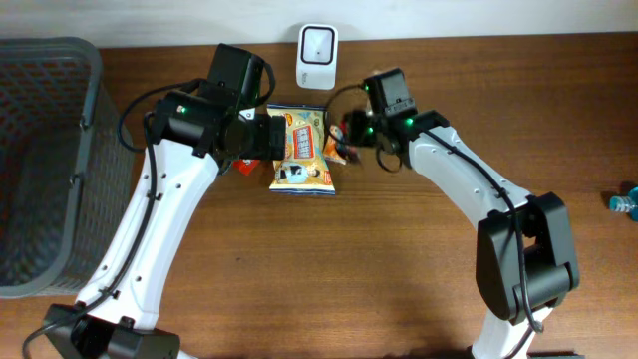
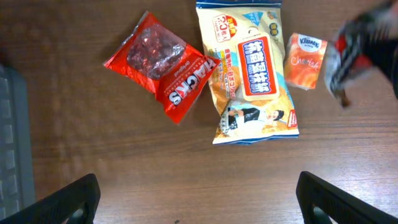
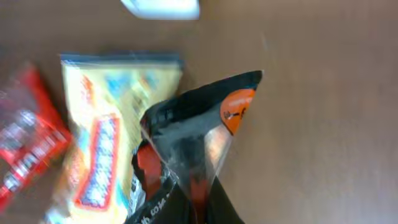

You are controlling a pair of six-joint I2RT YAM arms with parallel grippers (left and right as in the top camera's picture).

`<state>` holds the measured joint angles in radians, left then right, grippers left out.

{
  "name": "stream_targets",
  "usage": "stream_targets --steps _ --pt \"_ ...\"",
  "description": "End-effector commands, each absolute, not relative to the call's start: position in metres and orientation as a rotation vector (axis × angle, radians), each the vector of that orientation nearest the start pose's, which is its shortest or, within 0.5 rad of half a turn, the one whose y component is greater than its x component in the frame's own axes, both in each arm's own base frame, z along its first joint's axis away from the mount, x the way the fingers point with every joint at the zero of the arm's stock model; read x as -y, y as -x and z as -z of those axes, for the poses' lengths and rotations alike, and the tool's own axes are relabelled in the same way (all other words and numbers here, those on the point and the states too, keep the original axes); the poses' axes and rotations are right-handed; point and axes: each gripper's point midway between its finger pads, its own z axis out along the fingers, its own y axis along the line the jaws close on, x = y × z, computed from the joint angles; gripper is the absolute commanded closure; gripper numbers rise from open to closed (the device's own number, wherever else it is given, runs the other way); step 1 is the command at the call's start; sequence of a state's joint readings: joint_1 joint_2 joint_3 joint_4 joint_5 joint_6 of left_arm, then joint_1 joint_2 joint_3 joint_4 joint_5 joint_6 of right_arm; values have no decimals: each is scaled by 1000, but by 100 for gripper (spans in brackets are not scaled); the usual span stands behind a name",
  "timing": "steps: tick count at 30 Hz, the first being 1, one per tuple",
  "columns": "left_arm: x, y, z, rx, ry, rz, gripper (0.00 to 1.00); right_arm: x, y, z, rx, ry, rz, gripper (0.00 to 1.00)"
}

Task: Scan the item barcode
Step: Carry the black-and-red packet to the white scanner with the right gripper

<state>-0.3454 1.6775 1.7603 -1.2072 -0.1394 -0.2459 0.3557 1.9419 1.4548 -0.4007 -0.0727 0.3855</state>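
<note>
Right gripper (image 1: 351,130) is clamped on 1 black packet with an orange corner (image 3: 193,143), its fingers pressed together on the packet's narrow end. The packet fans out from that pinch, so its long axis runs away from the wrist toward the far side of the table, with the orange corner tipped up and to the right in the right wrist view. No barcode can be made out on the face that shows. 1 white scanner (image 1: 317,43) stands at the far table edge, apart from the packet. 3 other items lie on the wood: 1 yellow snack bag (image 2: 252,74) lengthwise, 1 red Hacks candy bag (image 2: 165,68) touching its left edge, and 1 orange Kleenex pack (image 2: 305,53) just beside its right edge, between the bag and the held packet. Left gripper (image 2: 202,199) hangs above these with its jaws spread wide, holding nothing. 1 grey basket (image 1: 40,150) sits at the left, and 1 small blue object (image 1: 623,202) at the right edge.
</note>
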Motion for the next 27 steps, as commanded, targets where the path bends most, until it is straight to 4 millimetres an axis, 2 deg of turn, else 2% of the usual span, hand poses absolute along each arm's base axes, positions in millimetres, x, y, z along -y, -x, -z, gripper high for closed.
stream_targets --steps 1,4,10,13,17,21,27 --pt "109 -380 -236 -2669 -108 -16 1 -195 -512 -157 -2269 148 -355 96" --pt "109 -380 -236 -2669 -108 -16 1 -191 -537 -181 -2122 98 -317 96" --pt "109 -380 -236 -2669 -108 -16 1 -198 -569 -223 -1884 23 -378 96" --pt "109 -380 -236 -2669 -108 -16 1 -202 -580 -252 -1819 19 -393 96" --pt "109 -380 -236 -2669 -108 -16 1 -209 -600 -275 -1776 30 -392 96" --pt "109 -380 -236 -2669 -108 -16 1 -218 -625 -269 -1824 56 -361 96" --pt "109 -380 -236 -2669 -108 -16 1 -228 -653 -220 -1964 66 -328 96"
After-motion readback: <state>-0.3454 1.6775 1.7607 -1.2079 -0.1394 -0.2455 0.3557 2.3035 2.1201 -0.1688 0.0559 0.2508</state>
